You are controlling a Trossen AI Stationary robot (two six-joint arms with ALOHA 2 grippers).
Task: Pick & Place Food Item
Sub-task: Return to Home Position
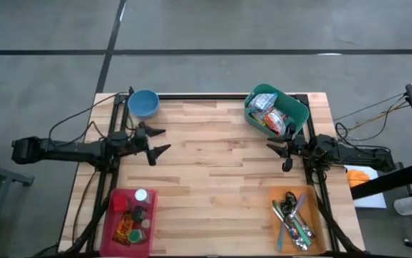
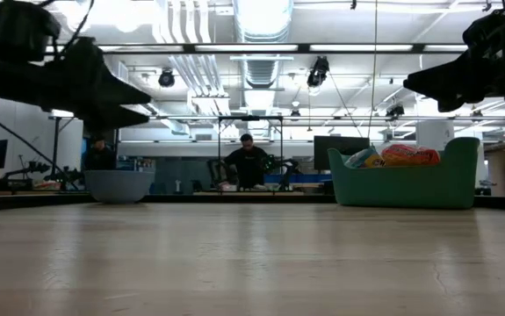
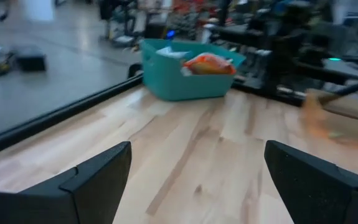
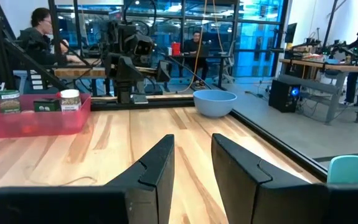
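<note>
Food packets (image 1: 270,115) fill the teal bin (image 1: 300,110) at the far right of the counter (image 1: 213,165), one orange packet lying on top of the heap. Both dark arms hang over the counter's side edges with bare wood between them. The left hand (image 1: 166,139) is at the left edge just near of the blue bowl (image 1: 143,102), spread wide and carrying nothing. The right hand (image 4: 192,142) is at the right edge just near of the teal bin, its two fingers drawn in to a narrow gap with nothing in it. At the near left stands the pink bin (image 1: 109,223) with small jars (image 1: 141,195) and a bottle. At the near right the orange bin (image 1: 317,204) holds a loose bundle of spoons (image 1: 291,222) and other cutlery. With every item in a container and none loose on the wood, the sorting looks finished. The packets are probably light, soft and crinkly, with slick film that could slide. A hold across the middle of one, where the contents give bulk, seems safer than a thin sealed edge, and it should be gentle enough not to crush it. The spoons look stiff and light, best pinched across the handle.
</note>
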